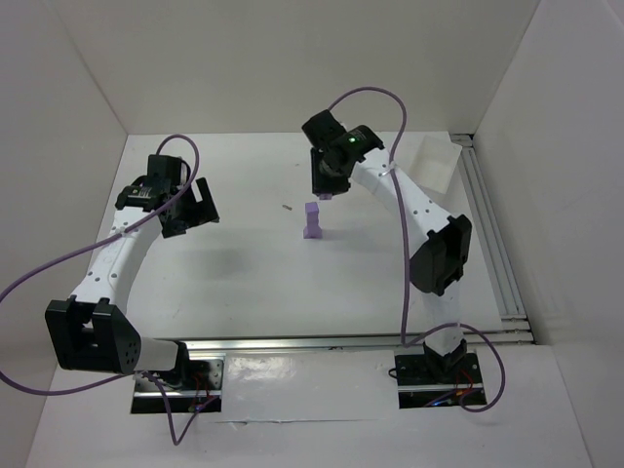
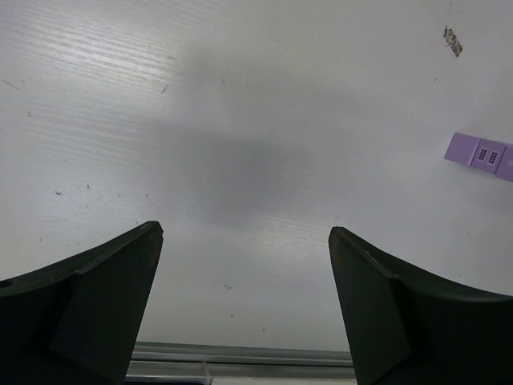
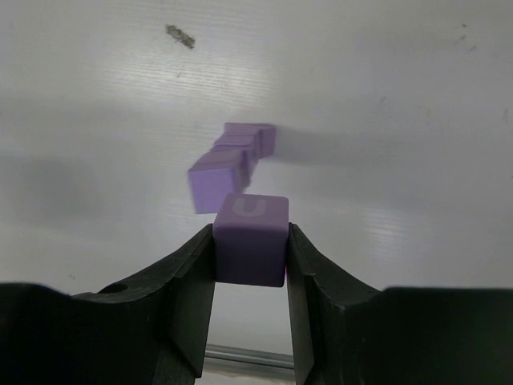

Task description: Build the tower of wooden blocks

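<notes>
The left hand [image 2: 244, 305] hangs spread and empty over the bench [image 2: 240, 120], with the tower [image 1: 314, 222] well off to its right. The tower looks partly built, several cubes high. The right hand [image 1: 327, 185], above and just short of it, pinches a lilac cube [image 3: 251, 238] marked "U", not yet placed.

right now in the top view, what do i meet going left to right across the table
left gripper → small dark speck → tower → white tray → metal rail. The right gripper, its jaws shut on a wood block, overlaps the tower, so it is left out.
</notes>
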Robot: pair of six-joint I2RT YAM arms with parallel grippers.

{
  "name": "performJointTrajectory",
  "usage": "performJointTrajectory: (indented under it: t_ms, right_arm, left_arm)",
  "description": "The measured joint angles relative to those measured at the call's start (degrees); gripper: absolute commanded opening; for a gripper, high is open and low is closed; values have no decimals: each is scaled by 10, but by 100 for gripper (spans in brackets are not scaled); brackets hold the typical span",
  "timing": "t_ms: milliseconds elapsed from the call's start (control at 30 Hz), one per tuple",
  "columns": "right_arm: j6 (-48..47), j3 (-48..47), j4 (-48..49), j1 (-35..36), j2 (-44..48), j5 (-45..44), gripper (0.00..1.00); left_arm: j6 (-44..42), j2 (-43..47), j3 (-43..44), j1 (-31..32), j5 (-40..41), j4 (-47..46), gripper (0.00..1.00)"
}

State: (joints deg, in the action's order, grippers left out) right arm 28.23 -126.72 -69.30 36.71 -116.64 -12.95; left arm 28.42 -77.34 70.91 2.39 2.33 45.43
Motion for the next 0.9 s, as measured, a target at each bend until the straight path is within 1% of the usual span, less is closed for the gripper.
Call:
performJointTrajectory:
  t_ms: [67, 167, 233, 300, 400, 467, 700, 900]
  right_arm:
    - [0, 61, 19, -25, 26, 2, 27]
    - [-3, 184, 54, -88, 71, 12, 27]
    - [-5, 249, 72, -125, 85, 12, 27]
    - [-11, 307, 106, -139, 86, 12, 27]
    - [-20, 378, 152, -134, 85, 30, 27]
    - [-26, 410, 180, -131, 85, 40, 27]
    - [-48, 482, 292, -131, 85, 80, 27]
    - [-53, 518, 336, -131, 85, 90, 28]
  left_arm:
    - [0, 0, 0, 0, 0, 0, 98]
    - [0, 0, 0, 0, 0, 0, 98]
    - [0, 0, 0, 0, -1, 0, 98]
    - [0, 0, 0, 0, -1, 0, 98]
    - [0, 0, 0, 0, -1, 0, 98]
    - [0, 0, 0, 0, -1, 0, 98]
    - [0, 0, 0, 0, -1, 0, 98]
    - [0, 0, -1, 0, -1, 0, 98]
